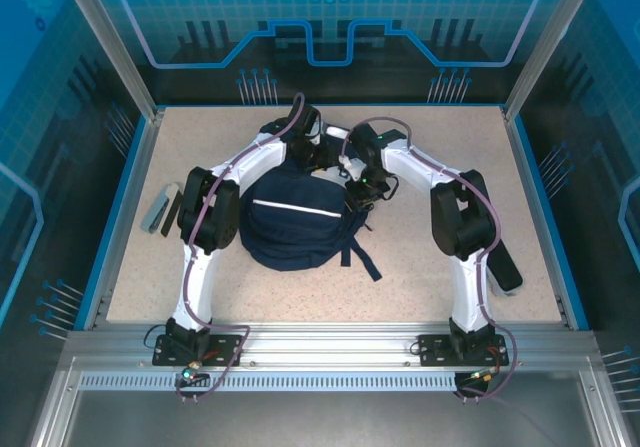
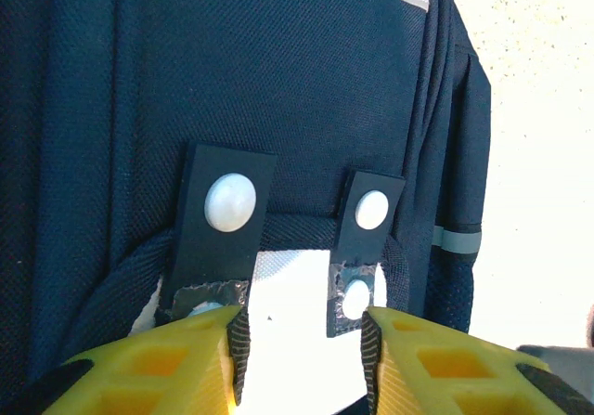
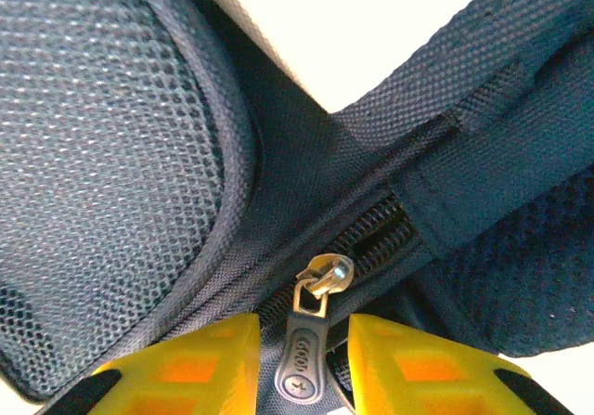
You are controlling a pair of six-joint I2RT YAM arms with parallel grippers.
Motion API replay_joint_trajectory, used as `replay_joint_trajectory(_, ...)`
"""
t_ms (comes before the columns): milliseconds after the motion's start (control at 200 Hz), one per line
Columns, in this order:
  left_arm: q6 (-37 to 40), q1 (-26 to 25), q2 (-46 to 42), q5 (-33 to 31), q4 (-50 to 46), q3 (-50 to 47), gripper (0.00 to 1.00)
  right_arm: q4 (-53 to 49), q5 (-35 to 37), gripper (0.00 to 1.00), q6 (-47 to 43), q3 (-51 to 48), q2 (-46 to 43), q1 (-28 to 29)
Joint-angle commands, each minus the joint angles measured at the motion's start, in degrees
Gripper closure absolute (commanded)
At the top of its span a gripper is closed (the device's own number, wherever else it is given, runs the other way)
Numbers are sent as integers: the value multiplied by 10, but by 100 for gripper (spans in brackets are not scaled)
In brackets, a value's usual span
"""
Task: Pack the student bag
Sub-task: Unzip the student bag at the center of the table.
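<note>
Navy-blue fabric backpack (image 1: 295, 222): laid on speckled beige table (image 1: 420, 267), between both arms.
Left gripper (image 2: 302, 341): part open at the backpack's white patch (image 2: 292, 285).
Right gripper (image 3: 303, 341): unclenched, set around grey zipper pull (image 3: 302, 367), narrow gaps seen.

A robotics lab cell: the left arm (image 1: 207, 212) and right arm (image 1: 458, 217) (2 in all) bolt to an aluminium rail (image 1: 330, 345); a speckled tabletop (image 1: 430, 287) lies beneath the left gripper (image 1: 320, 162), with blue gear-and-circuit panels (image 1: 330, 17) beyond it.
</note>
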Motion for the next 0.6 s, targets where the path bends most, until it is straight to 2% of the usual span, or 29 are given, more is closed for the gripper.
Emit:
replay_joint_trajectory(0, -9, 8, 21, -31, -64, -34, 59, -18, -7, 70, 7, 9, 12, 2)
replay_joint_trajectory(90, -16, 8, 23, -33, -63, -33, 59, -19, -13, 70, 8, 1, 15, 2)
replay_joint_trajectory(305, -33, 6, 33, -47, -64, -33, 59, -21, -26, 64, 12, -14, 20, 1)
replay_joint_trajectory(495, -53, 2, 42, -71, -71, -34, 61, -16, -21, 84, 27, -29, 10, 0)
replay_joint_trajectory(595, -66, 1, 44, -82, -71, -37, 63, -15, -16, 89, 42, -51, -13, 1)
